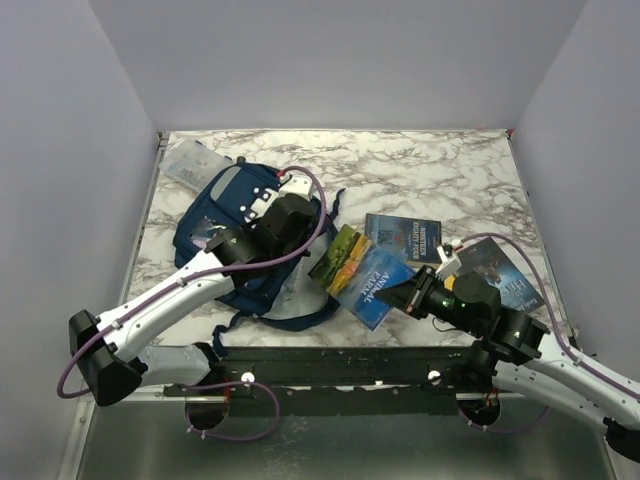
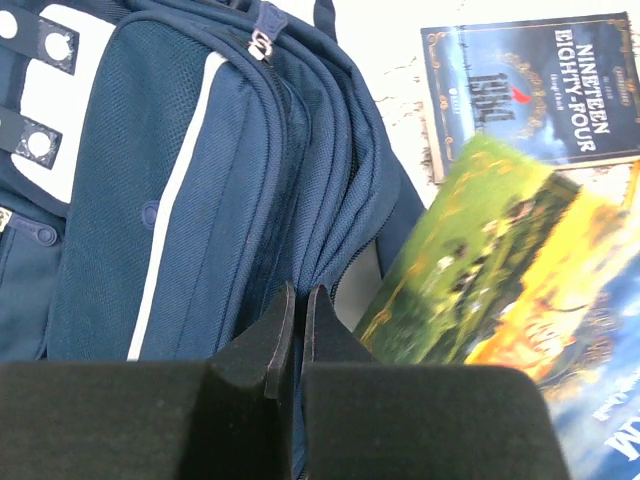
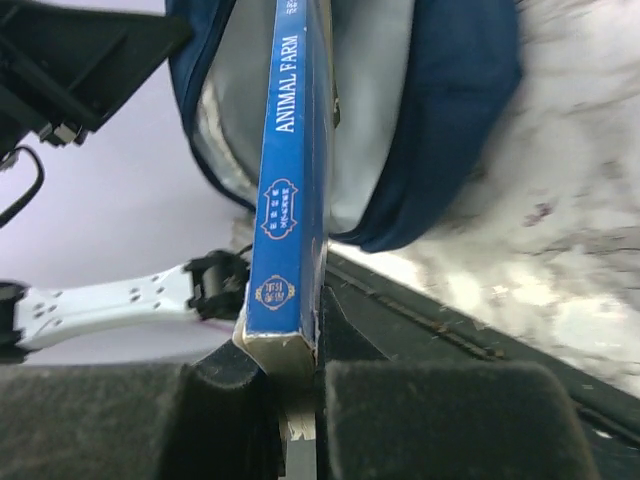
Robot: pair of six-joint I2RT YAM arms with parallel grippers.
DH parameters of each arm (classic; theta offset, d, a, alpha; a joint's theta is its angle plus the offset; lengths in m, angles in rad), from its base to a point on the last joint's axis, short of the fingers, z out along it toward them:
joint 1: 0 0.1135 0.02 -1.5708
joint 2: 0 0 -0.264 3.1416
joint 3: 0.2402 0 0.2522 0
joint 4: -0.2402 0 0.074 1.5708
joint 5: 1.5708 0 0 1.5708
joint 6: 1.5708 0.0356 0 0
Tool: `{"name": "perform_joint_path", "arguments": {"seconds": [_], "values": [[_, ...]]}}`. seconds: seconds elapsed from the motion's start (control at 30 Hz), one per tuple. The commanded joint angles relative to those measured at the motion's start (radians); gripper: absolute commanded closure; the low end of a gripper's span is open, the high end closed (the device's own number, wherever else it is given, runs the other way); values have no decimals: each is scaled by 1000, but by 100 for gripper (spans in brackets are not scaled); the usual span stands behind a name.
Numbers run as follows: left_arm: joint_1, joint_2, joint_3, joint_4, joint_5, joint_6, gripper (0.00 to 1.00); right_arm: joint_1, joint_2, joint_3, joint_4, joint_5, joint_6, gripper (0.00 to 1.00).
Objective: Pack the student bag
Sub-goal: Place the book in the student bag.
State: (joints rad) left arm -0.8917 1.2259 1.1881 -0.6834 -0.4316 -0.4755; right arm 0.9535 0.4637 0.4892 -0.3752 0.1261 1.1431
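Observation:
The navy student bag lies at the left of the marble table, its opening toward the books. My left gripper is shut on a fold of the bag's fabric by the zip edge and holds the opening up. My right gripper is shut on the bottom edge of a blue "Animal Farm" book. The book is tilted, front cover up, and points at the bag's grey-lined opening. The green-and-yellow part of its cover is at the bag's mouth, and also shows in the left wrist view.
A "Nineteen Eighty-Four" book lies flat behind the held book, also in the left wrist view. Another dark blue book lies by the right arm. A small clear plastic box sits at the far left corner. Grey walls enclose the table.

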Motion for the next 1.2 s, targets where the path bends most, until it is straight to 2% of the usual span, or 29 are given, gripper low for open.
{"name": "perform_joint_path", "arguments": {"seconds": [0.0,0.07,0.17,0.3,0.43,0.47,0.67,0.73,0.77,0.83,0.9,1.0,1.17], "values": [[26,-135,28,116,109,65,100,1,88,-45,296,-222,100,99],[43,-189,28,127,164,76,100,1,160,-88,448,-256,146,99],[65,-244,18,145,243,77,100,1,313,-137,784,-306,182,99],[121,-277,21,124,363,-14,100,1,571,-109,1151,-388,180,99],[142,-282,12,124,411,-76,100,1,787,-108,1460,-351,261,99],[143,-280,13,124,422,-89,100,1,817,-97,1481,-329,248,99],[143,-249,30,133,525,-116,100,3,986,75,1346,-138,220,99],[142,-246,39,133,544,-123,100,1,1075,188,1233,-50,237,99],[143,-244,56,122,546,-114,100,-13,1127,238,1216,-64,247,93],[146,-245,89,79,534,-102,100,-39,1237,323,1290,-118,131,78],[148,-257,96,79,551,-102,100,-51,1274,352,1209,-206,121,67],[149,-271,82,79,545,-103,100,-51,1261,314,1165,-301,84,57],[152,-303,21,108,491,-114,100,-53,1170,215,1064,-250,24,45]]}}
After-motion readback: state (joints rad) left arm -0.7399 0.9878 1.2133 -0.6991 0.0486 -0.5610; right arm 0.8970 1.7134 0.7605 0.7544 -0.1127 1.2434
